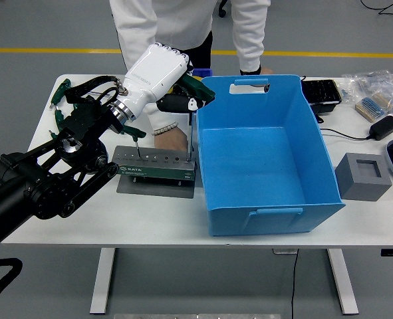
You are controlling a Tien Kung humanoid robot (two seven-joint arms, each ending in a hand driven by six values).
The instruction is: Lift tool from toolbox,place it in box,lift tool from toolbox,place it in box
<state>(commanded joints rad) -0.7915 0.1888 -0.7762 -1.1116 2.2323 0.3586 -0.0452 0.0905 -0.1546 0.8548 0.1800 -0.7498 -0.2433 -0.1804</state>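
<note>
The black left arm comes in from the near left corner of the table (83,219) and reaches up over the tool rack (157,171), a grey-green block on a flat grey base near the table's middle. One tool (135,141) stands in the rack's left holes. Just right of the rack sits the big blue box (262,153), open and empty inside. Above the rack's right end, the white left hand (157,76) has its fingers (175,102) closed on a green-handled tool (195,106), whose thin shaft hangs down beside the box's left wall. More green-handled tools (63,113) lie at the far left edge. A person in a white coat (183,26) stands at the far side, one hand (169,138) resting on the table behind the rack.
</note>
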